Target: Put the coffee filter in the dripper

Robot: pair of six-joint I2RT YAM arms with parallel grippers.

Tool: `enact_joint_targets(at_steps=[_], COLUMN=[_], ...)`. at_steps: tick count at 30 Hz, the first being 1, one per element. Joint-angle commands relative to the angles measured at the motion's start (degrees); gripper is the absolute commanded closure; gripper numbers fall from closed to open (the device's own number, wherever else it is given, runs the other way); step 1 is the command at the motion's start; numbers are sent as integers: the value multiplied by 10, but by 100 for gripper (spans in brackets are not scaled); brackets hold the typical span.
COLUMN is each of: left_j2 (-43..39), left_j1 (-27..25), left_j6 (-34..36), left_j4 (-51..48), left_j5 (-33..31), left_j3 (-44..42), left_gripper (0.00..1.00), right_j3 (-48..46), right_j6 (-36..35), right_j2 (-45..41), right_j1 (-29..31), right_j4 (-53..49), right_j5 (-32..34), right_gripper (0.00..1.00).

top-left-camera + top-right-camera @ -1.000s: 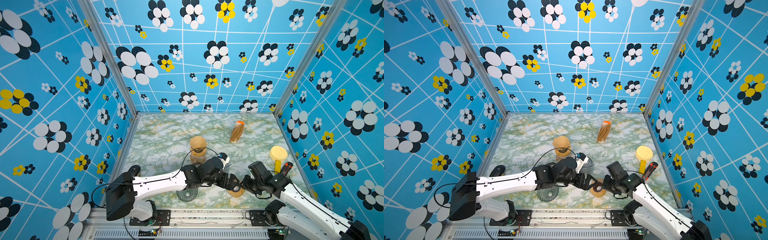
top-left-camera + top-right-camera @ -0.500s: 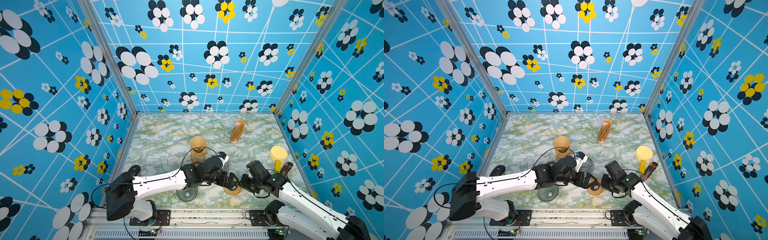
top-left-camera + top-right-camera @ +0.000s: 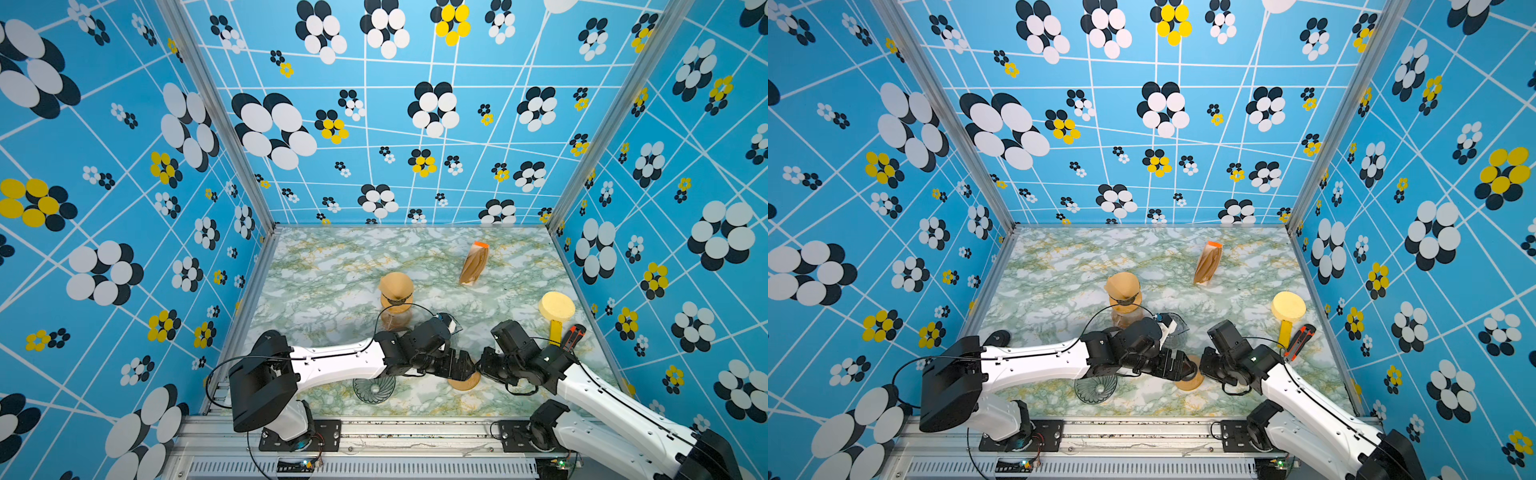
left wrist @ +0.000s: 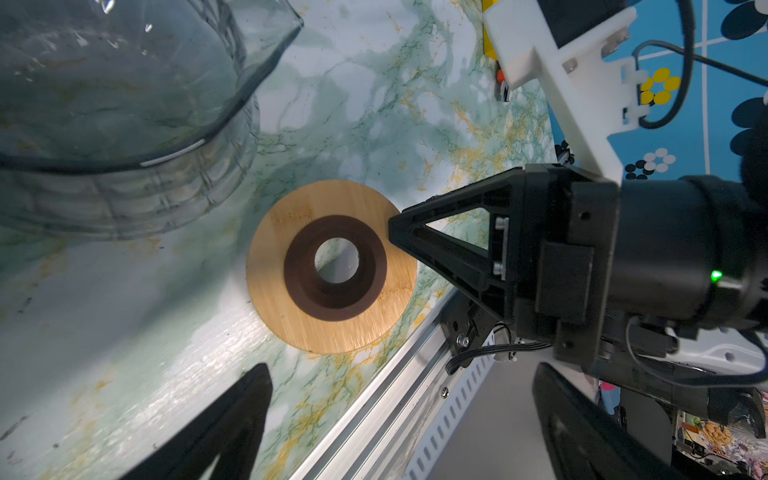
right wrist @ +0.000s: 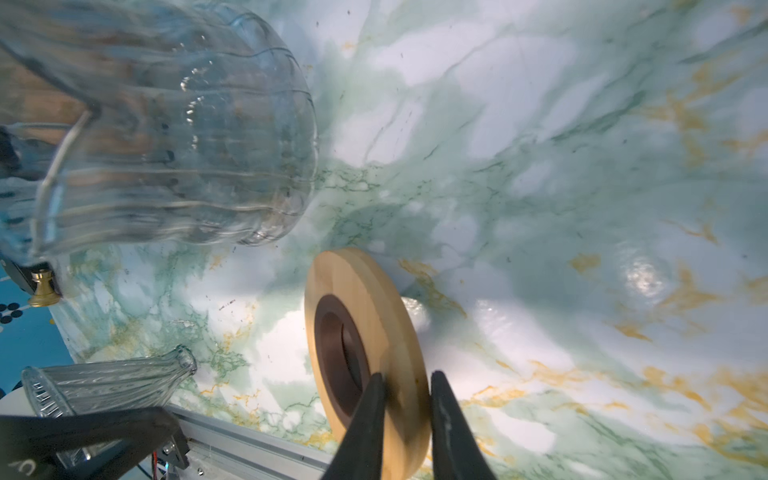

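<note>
On marble top (image 3: pixel 332 270), blue floral walls (image 3: pixel 124 166) | L jaws wide | R jaws grip wood ring (image 5: pixel 395 324)

**Both arms reaching inward, grippers almost tip to tip at the front centre**
The left arm (image 3: pixel 332 361) lies low, stretched toward the middle. The left gripper (image 3: pixel 462 369) has its jaws spread wide. The right arm (image 3: pixel 602 395) angles in from the opposite side. The right gripper (image 5: pixel 405 419) has its jaws set narrow, pinching the rim of a wooden ring (image 5: pixel 361 282).
</note>
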Motion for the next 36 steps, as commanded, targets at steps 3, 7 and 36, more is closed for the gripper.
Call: enact_joint_targets(at_steps=[3, 7, 36], left_j2=[16, 30, 106], left_j1=[4, 3, 8], left_j6=[-8, -21, -76], left_j4=[-6, -4, 141], left_j5=[4, 5, 25], left_j3=[-6, -12, -34], left_gripper=[1, 1, 1], right_j3=[-10, -23, -44], right_j6=[3, 5, 6], right_j2=[1, 2, -4], right_j1=[5, 6, 6], right_j4=[21, 30, 49], right_j5=[-1, -5, -16], right_gripper=[76, 75, 75])
